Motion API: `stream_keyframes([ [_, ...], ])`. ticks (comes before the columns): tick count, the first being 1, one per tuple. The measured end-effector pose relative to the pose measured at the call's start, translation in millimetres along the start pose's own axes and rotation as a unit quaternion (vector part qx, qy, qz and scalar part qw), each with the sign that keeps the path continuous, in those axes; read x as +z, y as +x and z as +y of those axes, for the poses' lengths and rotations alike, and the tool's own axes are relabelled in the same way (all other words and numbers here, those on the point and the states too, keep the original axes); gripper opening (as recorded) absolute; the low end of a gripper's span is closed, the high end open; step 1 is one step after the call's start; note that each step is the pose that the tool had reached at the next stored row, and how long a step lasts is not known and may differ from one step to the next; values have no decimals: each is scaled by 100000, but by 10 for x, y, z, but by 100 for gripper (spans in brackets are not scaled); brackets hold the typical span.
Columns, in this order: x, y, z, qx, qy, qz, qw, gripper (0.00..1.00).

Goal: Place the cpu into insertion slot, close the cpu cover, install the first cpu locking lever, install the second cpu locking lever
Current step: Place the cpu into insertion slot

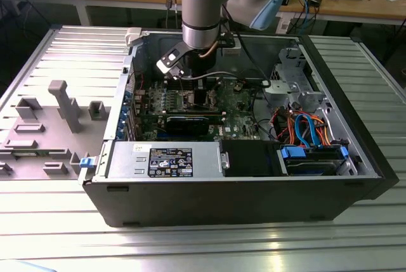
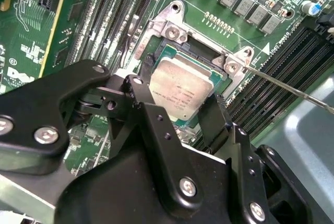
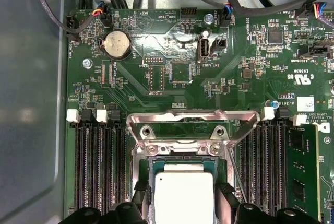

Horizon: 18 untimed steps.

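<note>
The gripper (image 2: pixel 181 104) hangs low inside the open computer case (image 1: pixel 241 202), which stands on the ribbed counter (image 1: pixel 190 246). Its 2 jaws are closed to the chip's width, 1 against each opposite green edge of the cpu (image 2: pixel 177 85), and appear to hold it flat and square. The cpu sits directly over the insertion slot (image 2: pixel 169 31), at or just within its frame; I cannot tell if it is fully seated. The cpu cover (image 3: pixel 193 114) stands flipped back and 1 thin locking lever (image 2: pixel 282 85) is swung aside, leaving the slot free.
</note>
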<state>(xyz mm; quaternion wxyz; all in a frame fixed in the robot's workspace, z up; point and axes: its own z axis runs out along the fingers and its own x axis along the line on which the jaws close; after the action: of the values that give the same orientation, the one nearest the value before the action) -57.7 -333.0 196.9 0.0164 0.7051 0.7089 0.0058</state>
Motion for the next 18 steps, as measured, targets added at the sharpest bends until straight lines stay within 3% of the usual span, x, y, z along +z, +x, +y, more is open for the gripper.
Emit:
stream_keyframes([
  [4,-120,-3,4,-1,23,0,100000,62],
  [8,-161,8,10,-12,27,4,100000,60],
  [9,-167,13,11,-3,36,-1,100000,47],
  [10,-171,16,12,-2,35,0,100000,47],
  [14,-187,18,14,-9,41,-104,100000,23],
  [15,-196,18,14,-6,44,-146,100000,23],
  [17,-222,24,15,-41,37,-273,100000,11],
  [18,-243,24,16,-65,41,-382,99999,11],
])
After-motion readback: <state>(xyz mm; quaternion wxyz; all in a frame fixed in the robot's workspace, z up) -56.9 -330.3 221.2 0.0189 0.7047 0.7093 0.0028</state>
